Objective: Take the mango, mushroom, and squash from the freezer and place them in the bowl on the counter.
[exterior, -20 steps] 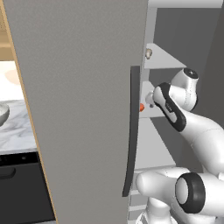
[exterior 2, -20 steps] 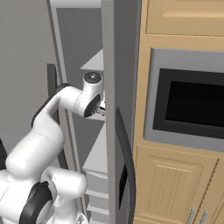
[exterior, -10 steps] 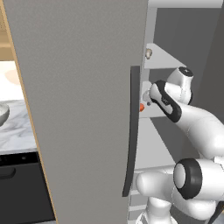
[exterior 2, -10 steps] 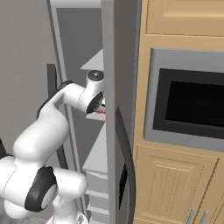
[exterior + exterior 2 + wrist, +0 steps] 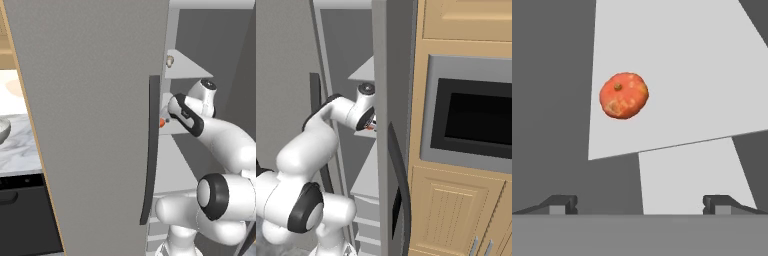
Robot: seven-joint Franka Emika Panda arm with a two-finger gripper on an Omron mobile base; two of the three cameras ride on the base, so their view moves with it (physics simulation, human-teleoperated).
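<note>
The tall plain grey freezer (image 5: 95,125) stands with its door swung wide, and the door's edge with its long dark handle (image 5: 150,150) hides most of the white arm's gripper (image 5: 640,202), whose two dark tips stand spread wide with nothing between them. In the hand view a round orange-red mango (image 5: 624,95) lies alone on a pale grey shelf (image 5: 677,75), while the tiny tan-capped mushroom (image 5: 170,61) sits on the shelf above and the silvery marbled bowl (image 5: 4,131), cut off by the frame, rests on the white marble counter (image 5: 20,150). Since a second ago the forearm has pushed deeper toward the shelf; no writing is legible anywhere.
</note>
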